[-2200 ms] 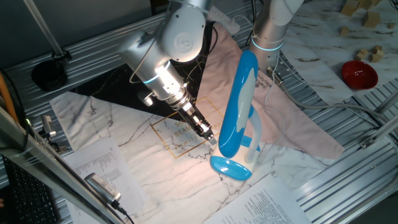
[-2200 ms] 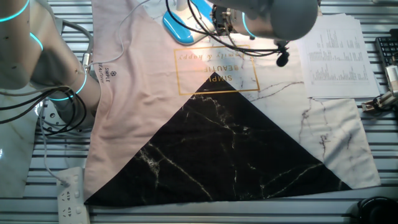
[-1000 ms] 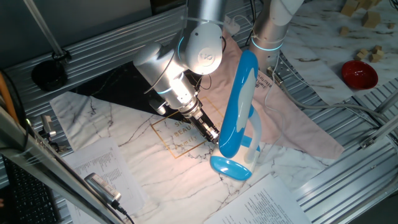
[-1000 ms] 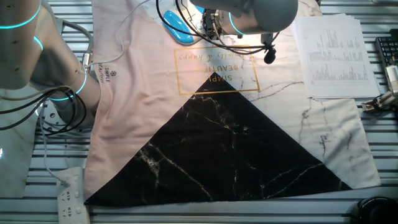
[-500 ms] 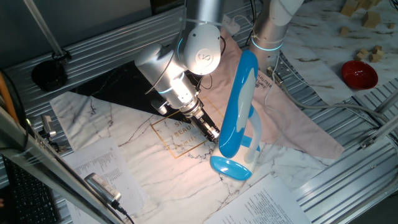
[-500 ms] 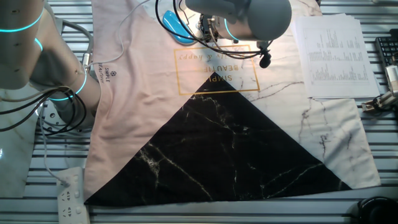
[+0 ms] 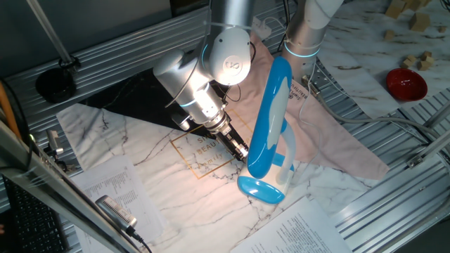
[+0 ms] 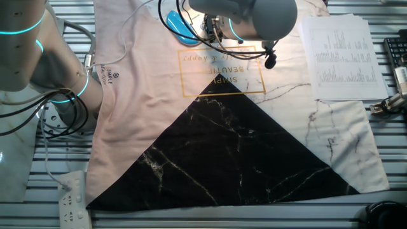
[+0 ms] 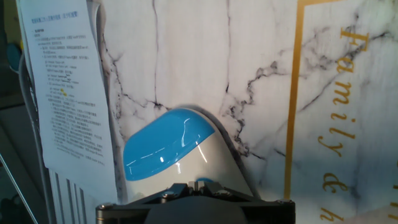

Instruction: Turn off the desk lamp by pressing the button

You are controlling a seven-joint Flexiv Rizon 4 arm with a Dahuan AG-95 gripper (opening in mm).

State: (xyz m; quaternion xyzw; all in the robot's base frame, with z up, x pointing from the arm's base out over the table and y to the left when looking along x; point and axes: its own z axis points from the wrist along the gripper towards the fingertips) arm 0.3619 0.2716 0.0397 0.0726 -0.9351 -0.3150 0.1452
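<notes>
The desk lamp [image 7: 269, 119] stands on the marbled cloth, its long blue head tilted over the blue oval base [image 7: 261, 189]. Warm light falls on the cloth under the head. My gripper [image 7: 241, 151] is low beside the lower end of the head, just above and left of the base. In the hand view the base [image 9: 163, 147] lies right in front of the fingertips [image 9: 186, 186], which are shut together; the gripper [image 9: 196, 185] holds nothing. In the other fixed view the base [image 8: 180, 28] shows at the top and cables partly cover the gripper. I cannot make out the button.
A second arm's base [image 7: 304, 42] stands just behind the lamp. A red bowl [image 7: 406, 83] and wooden blocks [image 7: 422, 21] are at the far right. Printed sheets [image 7: 112, 184] and a black device [image 7: 116, 211] lie at the near left. A power strip [image 8: 73, 198] lies at a corner.
My arm swung in and brought the gripper closer to the lamp's head and base between 2.2 s and 1 s ago. Over the last half second nothing has visibly moved.
</notes>
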